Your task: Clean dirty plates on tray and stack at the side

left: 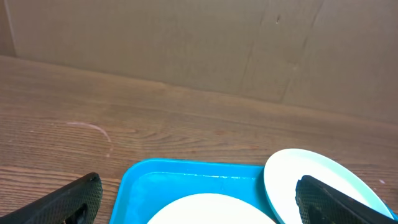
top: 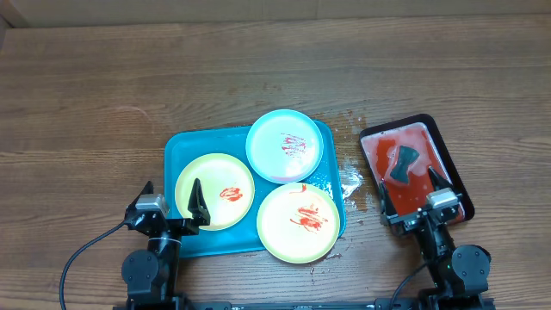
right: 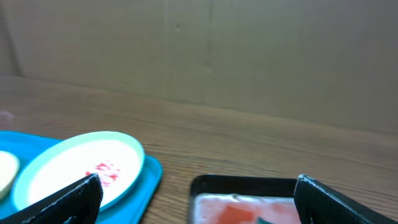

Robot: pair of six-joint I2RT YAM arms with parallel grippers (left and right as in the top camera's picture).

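While both grippers stand open and empty, the bench bears a turquoise tray; right of the tray, apart from it, sits a black tray of red liquid; three smeared plates lie on the tray: yellow plate at its left, blue plate at its far right, second yellow plate overhanging its near right corner; left gripper hangs over the tray's left end; right gripper hangs right of the tray, above a dark lump.
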